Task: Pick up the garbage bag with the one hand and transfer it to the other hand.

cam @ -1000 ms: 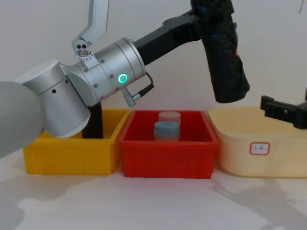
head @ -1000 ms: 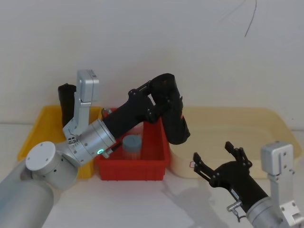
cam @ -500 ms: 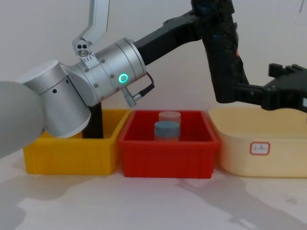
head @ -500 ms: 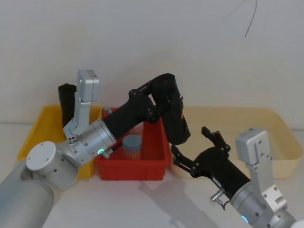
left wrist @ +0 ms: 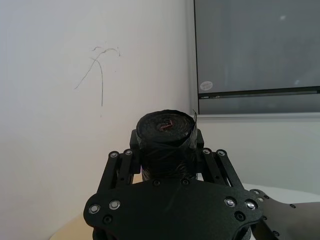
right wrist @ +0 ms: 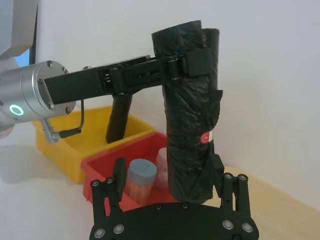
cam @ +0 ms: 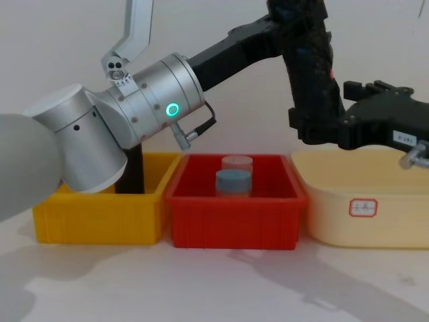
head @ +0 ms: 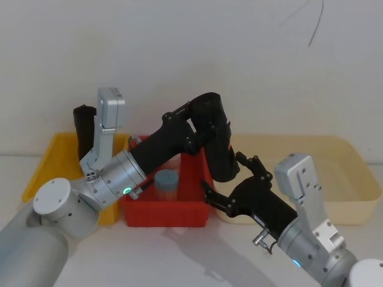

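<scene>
The garbage bag [head: 219,143], a wrinkled black roll, hangs nearly upright above the red bin's right end. My left gripper [head: 203,127], on the wrist with the green ring, is shut on its upper part; the chest view shows the same grip [cam: 285,27] on the bag [cam: 312,74]. My right gripper [head: 230,178] is open at the bag's lower end. In the right wrist view the bag [right wrist: 192,110] stands between its fingers [right wrist: 120,172], closer to one finger and with a wide gap to the other. The left wrist view looks down on the roll's top end [left wrist: 166,130].
A yellow bin [head: 42,167] at the left holds a tall, smooth black roll [head: 84,128]. The red bin [head: 167,212] in the middle holds a grey-lidded jar [head: 167,182] and a pinkish one [cam: 236,163]. A wide beige tub [head: 335,140] stands at the right.
My right arm has swung left and up from the table's right front, bringing its open fingers around the bag's lower end. The left arm and the bag have stayed put.
</scene>
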### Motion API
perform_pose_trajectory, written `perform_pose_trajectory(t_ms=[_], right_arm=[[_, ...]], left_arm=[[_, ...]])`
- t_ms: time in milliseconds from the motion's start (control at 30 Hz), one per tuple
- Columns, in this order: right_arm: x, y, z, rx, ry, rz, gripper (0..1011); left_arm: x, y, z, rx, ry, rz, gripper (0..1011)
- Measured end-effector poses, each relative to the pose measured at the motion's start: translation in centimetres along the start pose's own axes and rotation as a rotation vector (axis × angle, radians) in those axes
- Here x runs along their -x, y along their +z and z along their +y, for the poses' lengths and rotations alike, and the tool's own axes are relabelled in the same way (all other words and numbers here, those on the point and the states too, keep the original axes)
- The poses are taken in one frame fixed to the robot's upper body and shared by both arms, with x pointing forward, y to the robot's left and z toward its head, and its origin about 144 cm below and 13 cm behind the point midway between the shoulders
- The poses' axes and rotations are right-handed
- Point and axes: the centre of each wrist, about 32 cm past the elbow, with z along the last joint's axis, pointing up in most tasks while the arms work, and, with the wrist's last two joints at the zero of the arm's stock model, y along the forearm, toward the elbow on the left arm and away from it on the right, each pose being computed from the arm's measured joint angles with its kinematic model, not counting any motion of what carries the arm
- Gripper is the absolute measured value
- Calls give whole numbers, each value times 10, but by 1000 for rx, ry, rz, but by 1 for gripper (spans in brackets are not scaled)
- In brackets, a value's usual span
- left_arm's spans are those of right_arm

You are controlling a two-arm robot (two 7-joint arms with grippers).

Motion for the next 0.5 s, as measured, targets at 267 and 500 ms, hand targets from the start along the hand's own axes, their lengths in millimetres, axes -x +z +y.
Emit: perform_pose_trajectory(t_ms=[267,500], right_arm=[[-6,-2,9,0,20,-33,1000],[-14,-4,15,-1,31,-55,1000]], left_arm=[[0,0,0,0,0,0,542],[0,0,0,0,0,0,542]])
